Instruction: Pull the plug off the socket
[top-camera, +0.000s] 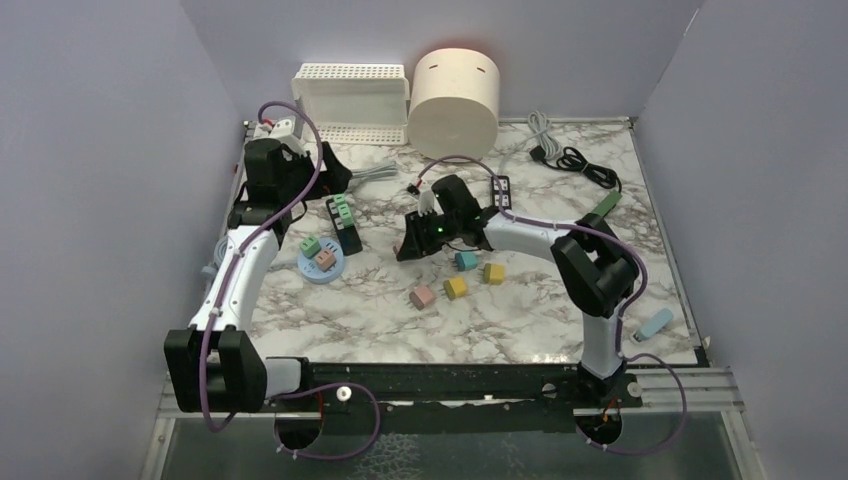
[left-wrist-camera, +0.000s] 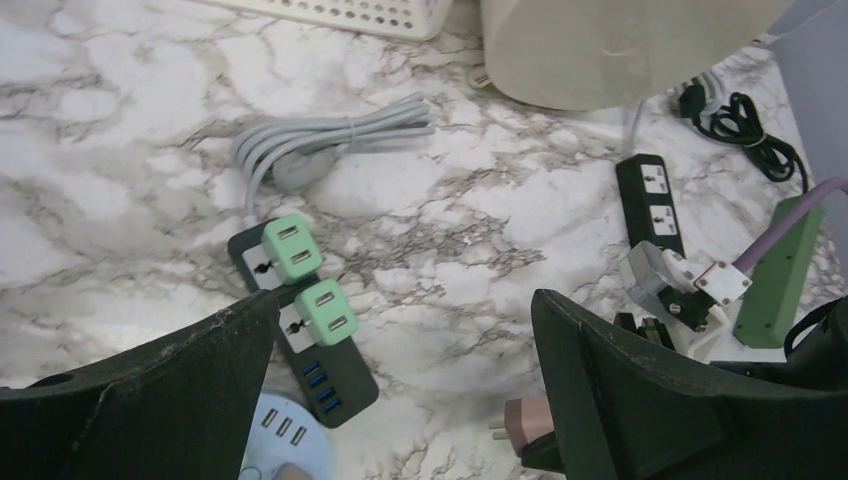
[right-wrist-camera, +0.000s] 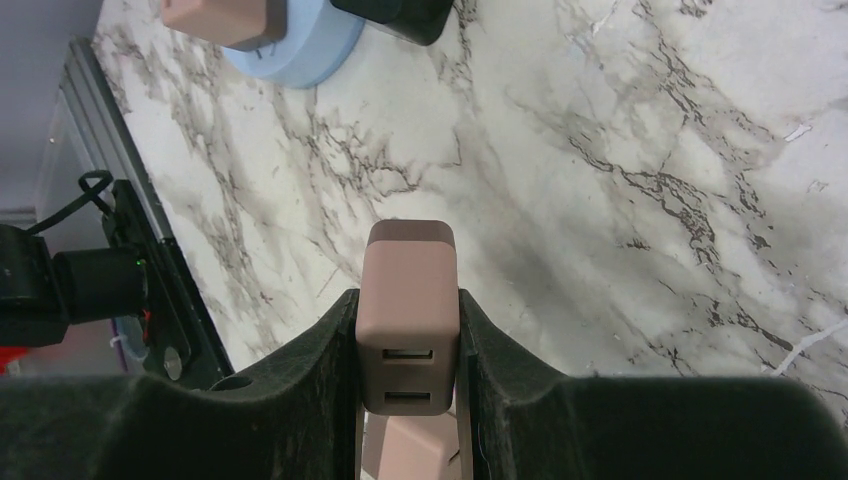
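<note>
My right gripper (right-wrist-camera: 408, 330) is shut on a pink plug (right-wrist-camera: 408, 300) and holds it above the bare marble; in the top view this gripper (top-camera: 413, 245) hovers mid-table. The round blue socket (top-camera: 322, 264) to its left carries a green plug (top-camera: 311, 245) and a pink plug (top-camera: 325, 258). It also shows at the top of the right wrist view (right-wrist-camera: 300, 50). A black power strip (left-wrist-camera: 335, 385) holds two green plugs (left-wrist-camera: 293, 245). My left gripper (left-wrist-camera: 405, 310) is open and empty above the strip's far end; in the top view it (top-camera: 338, 180) is at the back left.
Loose plugs lie mid-table: pink (top-camera: 422, 296), yellow (top-camera: 455, 287), yellow (top-camera: 493, 272), teal (top-camera: 465, 260). A white basket (top-camera: 352, 100) and a cream cylinder (top-camera: 455, 100) stand at the back. A black cable (top-camera: 580, 165), a small black strip (left-wrist-camera: 650, 200) and a green strip (top-camera: 606, 204) lie back right.
</note>
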